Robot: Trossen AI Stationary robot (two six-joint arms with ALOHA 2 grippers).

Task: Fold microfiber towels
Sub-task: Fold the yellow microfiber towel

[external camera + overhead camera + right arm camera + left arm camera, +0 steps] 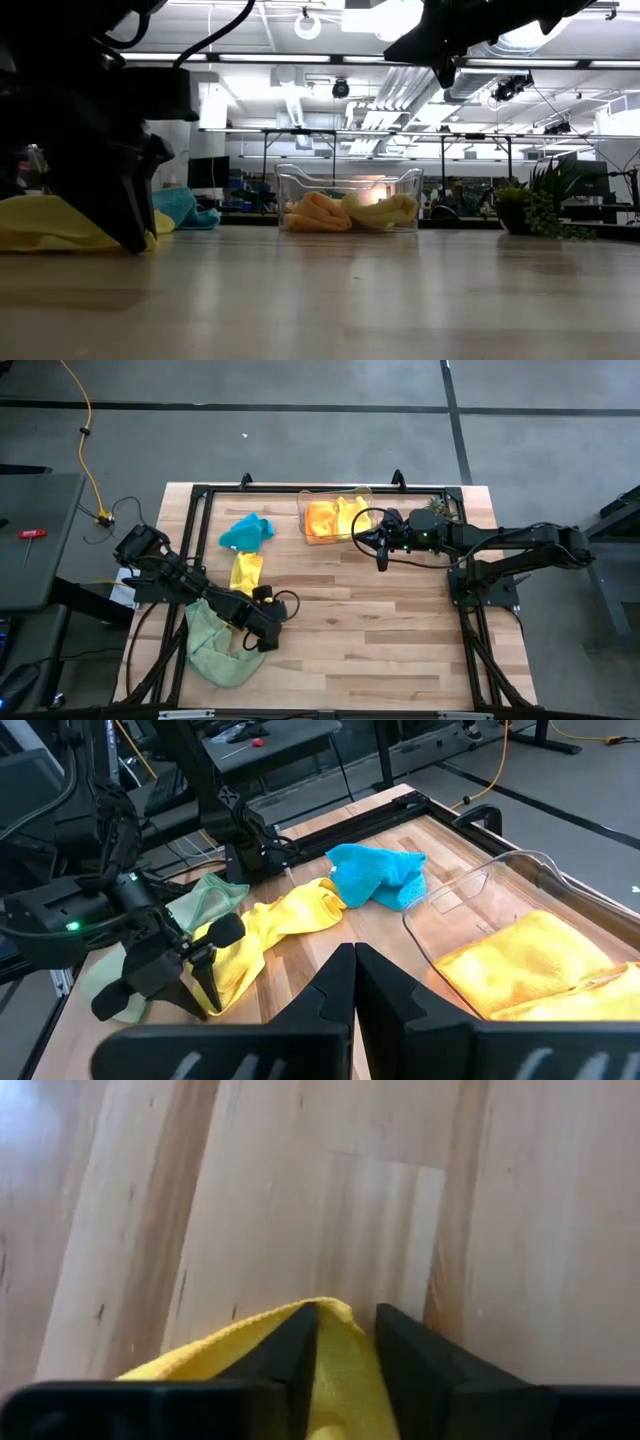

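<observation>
Left gripper [345,1345] fingers are pinching the soft yellow microfiber towel [340,1370] low on the pale wooden plank tabletop [380,630], left side. Right gripper [381,555], fingers pressed together, is hovering beside the clear plastic bin [335,517]. Ceiling strip lights [400,12] are glowing beyond.

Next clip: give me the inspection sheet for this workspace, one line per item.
Surface: wooden table, black frame.
Job's things: yellow towel pinched at one corner; teal towel bunched; light green towel crumpled; orange towel and second yellow towel in the clear bin.
Clutter: potted plant.
Grippers: left gripper closing on the yellow towel; right gripper shut, raised by the bin.
Cables: yellow cable on the floor.
Surroundings: workshop, a person's feet seen in the background.
</observation>
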